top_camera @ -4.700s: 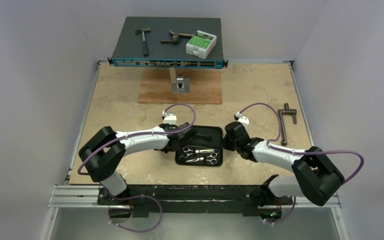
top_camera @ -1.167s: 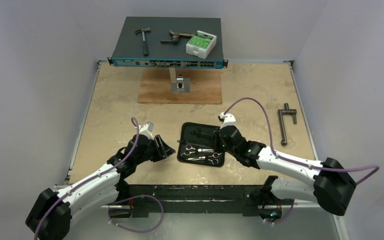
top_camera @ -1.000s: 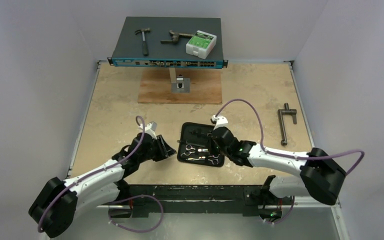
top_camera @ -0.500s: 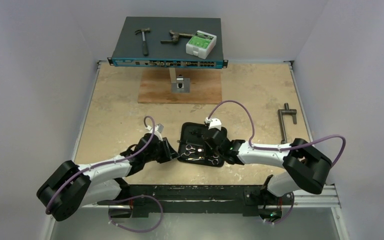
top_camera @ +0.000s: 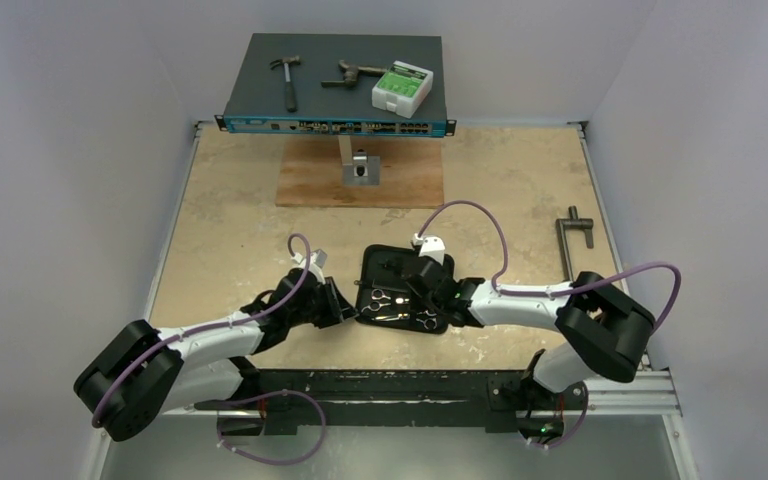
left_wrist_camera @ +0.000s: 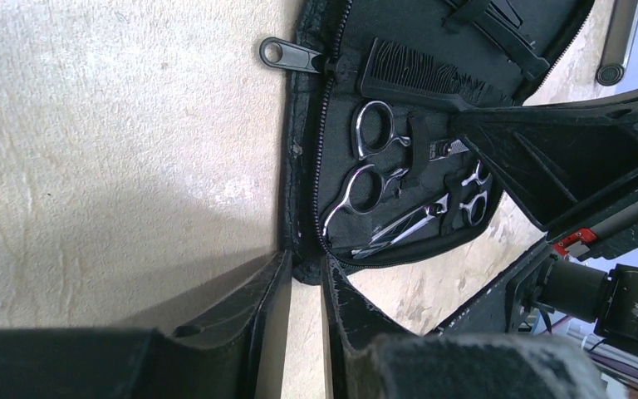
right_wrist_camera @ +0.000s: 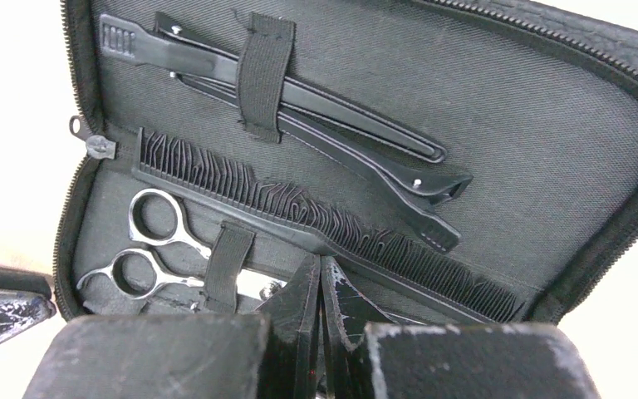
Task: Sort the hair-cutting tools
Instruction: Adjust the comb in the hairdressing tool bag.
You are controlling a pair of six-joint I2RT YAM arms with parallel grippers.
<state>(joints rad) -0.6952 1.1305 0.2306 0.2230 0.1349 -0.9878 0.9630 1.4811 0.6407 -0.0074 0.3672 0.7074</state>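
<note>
An open black zip case lies near the table's front middle. Two silver scissors, a black comb and black hair clips sit strapped inside it. My left gripper is at the case's near left corner. Its jaws are narrowed onto the zip rim, with the corner pinched between the tips. My right gripper is shut and holds nothing. Its tips point down inside the case, against the comb's spine next to the upper scissors. In the top view both grippers meet at the case.
At the back, a blue-fronted switch box carries a hammer, a rusty tool and a white-green box. Below it lie a wooden board and a metal bracket. A grey T-bar lies right.
The left gripper moved right to the case's corner and its jaws narrowed onto the rim. The right gripper, still shut, slid left over the case to the comb.
</note>
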